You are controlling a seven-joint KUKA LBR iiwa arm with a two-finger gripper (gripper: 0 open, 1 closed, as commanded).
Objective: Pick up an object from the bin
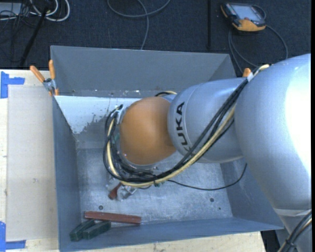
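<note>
Nearby, below the pincer [121,189] in view, apart from it: long flat reddish-brown stick [113,218], long axis left to right; dark green lumpy piece [89,229] farther down-left. Pincer clenched or released: cannot tell.

The bin [147,70] is grey sheet metal with a matt, painted look; its walls are smooth, while the floor is worn and rough-looking, speckled with pale scuffs that also streak the back wall's lower part. The arm [273,130] has a smooth, silvery shell with a soft sheen. Its orange cover [144,130] looks like smooth, satin plastic. The cables [147,180] looped below it are black and yellowish with a rubbery gloss. The gripper [119,191] shows small bright metal parts. Near the bin's front edge lies a flat reddish-brown strip [113,218], smooth and dull, wood or plastic. In the front left corner lies a dark piece [89,229], matt, plastic-like.
</note>
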